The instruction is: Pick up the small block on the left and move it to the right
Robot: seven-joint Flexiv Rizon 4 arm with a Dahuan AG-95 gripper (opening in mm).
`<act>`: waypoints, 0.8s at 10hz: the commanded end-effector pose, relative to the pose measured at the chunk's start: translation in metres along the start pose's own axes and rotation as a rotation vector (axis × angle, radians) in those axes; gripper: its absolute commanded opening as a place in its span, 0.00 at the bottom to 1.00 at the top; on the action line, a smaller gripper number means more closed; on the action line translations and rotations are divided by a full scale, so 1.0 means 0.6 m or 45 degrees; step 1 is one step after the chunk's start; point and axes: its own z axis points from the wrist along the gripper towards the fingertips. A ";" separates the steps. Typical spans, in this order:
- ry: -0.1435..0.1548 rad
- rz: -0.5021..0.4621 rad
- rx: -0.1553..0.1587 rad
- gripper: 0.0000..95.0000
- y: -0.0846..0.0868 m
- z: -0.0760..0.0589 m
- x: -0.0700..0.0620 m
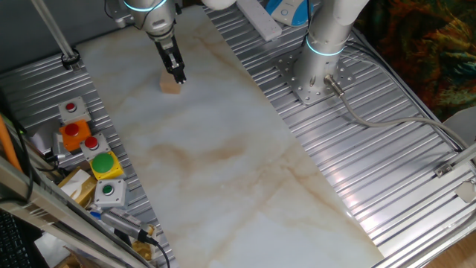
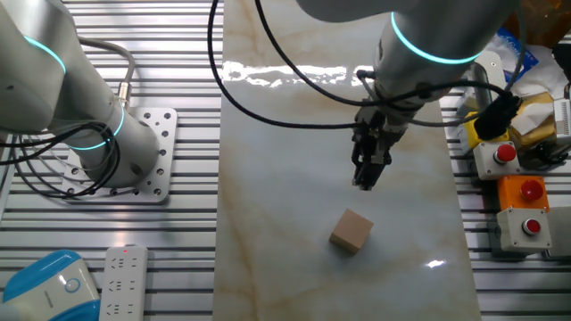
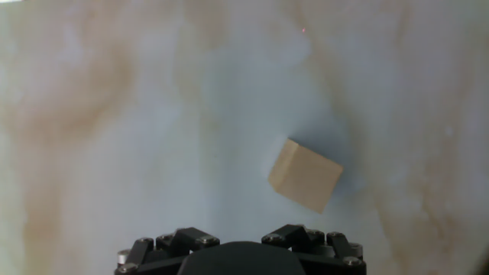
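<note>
One small block (image 2: 351, 231) lies on the marbled worktop (image 2: 294, 160), apart from the one gripper (image 2: 366, 179) hanging above it. Jaws open, grasping nothing. Ribbed metal plates (image 1: 357, 141) flank the worktop.

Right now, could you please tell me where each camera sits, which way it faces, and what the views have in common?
One fixed view: high, looking down the marble table from the button-box side; shows the arm's wrist, the tool and the robot base.
The other fixed view: high on the opposite side, facing back; shows the base, wrist and tool.
Hand view: on the hand, looking straight down; only the tool's housing and open jaws show.
Shared: all three see the small block on the marble.
</note>
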 end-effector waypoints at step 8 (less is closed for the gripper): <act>0.012 0.208 -0.031 0.80 -0.239 0.207 -0.067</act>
